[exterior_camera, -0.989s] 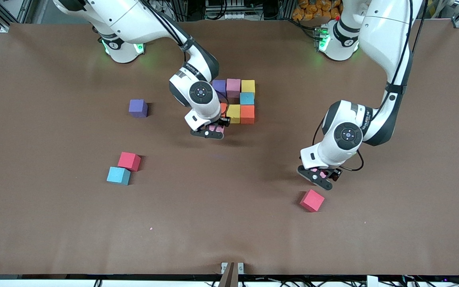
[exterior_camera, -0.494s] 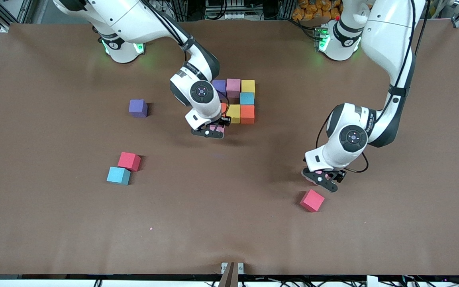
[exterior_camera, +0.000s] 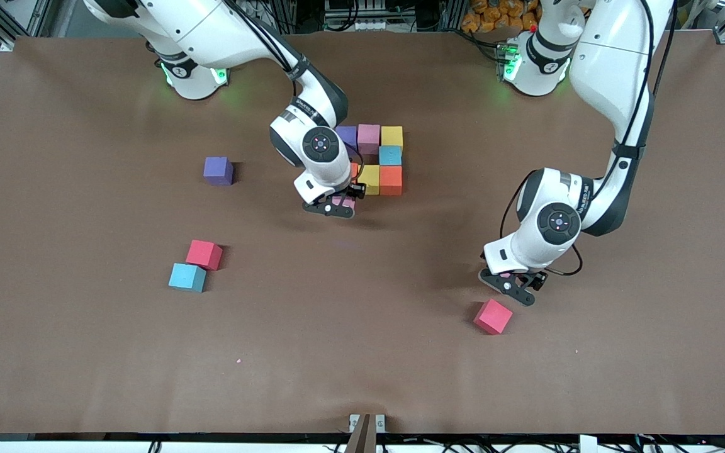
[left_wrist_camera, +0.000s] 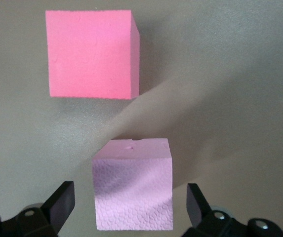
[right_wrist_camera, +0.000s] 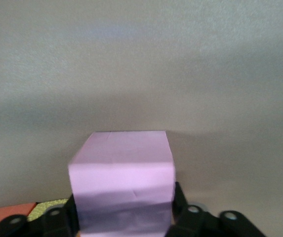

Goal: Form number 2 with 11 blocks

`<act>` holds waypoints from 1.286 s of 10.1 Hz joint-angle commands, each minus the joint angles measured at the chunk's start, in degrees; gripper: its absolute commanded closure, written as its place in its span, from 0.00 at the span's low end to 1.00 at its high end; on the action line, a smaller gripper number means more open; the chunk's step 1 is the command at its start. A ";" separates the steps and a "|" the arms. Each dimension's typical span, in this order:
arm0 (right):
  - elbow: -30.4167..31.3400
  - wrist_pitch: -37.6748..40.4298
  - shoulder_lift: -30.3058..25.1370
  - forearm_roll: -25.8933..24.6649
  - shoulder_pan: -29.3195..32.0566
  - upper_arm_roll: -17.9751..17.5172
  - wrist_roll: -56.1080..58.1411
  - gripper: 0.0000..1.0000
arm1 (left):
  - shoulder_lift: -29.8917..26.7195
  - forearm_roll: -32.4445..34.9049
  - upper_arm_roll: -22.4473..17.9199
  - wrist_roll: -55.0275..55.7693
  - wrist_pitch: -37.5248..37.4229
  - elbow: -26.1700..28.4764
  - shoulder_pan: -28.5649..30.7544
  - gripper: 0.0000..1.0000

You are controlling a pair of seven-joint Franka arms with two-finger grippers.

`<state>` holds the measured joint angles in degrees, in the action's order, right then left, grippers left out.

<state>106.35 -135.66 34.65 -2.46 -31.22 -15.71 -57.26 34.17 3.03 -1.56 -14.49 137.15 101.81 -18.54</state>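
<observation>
Several blocks form a tight cluster: purple (exterior_camera: 346, 136), pink (exterior_camera: 369, 135) and yellow (exterior_camera: 391, 135) in a row, then light blue (exterior_camera: 390, 155), orange (exterior_camera: 391, 180) and yellow (exterior_camera: 369, 178). My right gripper (exterior_camera: 331, 209) (right_wrist_camera: 124, 217) is at the cluster's nearer corner. Its fingers are opening around a pale pink block (right_wrist_camera: 121, 168) (exterior_camera: 342, 202). My left gripper (exterior_camera: 512, 287) (left_wrist_camera: 131, 202) stands open around another pale pink block (left_wrist_camera: 131, 185) on the table, with gaps on both sides. A deep pink block (exterior_camera: 493, 316) (left_wrist_camera: 89, 54) lies just nearer the camera.
A loose purple block (exterior_camera: 218, 170) lies toward the right arm's end of the table. Nearer the camera on that side, a red block (exterior_camera: 204, 254) touches a light blue block (exterior_camera: 187, 277). Brown table surface (exterior_camera: 362, 327) stretches between the two groups.
My left gripper has shifted a little toward the left arm's end of the table, staying open by the pale pink block. The right gripper has barely moved.
</observation>
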 commanded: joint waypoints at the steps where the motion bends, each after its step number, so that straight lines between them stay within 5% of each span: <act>1: -0.97 -0.13 1.12 -0.97 -0.69 0.15 -1.81 0.02 | 0.19 0.40 0.07 -0.19 0.93 0.41 0.26 0.00; 3: -1.15 -0.04 0.86 -0.97 -0.86 0.15 -1.72 0.01 | 0.89 0.40 0.07 -0.01 1.10 0.32 0.34 0.01; 10: -1.06 5.48 -11.25 -0.62 3.43 -0.20 1.08 0.00 | 2.56 0.49 0.07 0.17 3.39 -0.20 -0.01 0.36; 13: -0.71 13.03 -15.13 -0.62 11.58 -0.11 17.39 0.00 | 1.78 0.49 0.33 1.21 3.30 -0.38 -0.27 0.52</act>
<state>104.11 -125.08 21.94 -2.59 -24.65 -15.29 -46.31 36.57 3.03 -1.44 -14.38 140.12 101.62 -18.60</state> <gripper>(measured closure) 0.000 0.388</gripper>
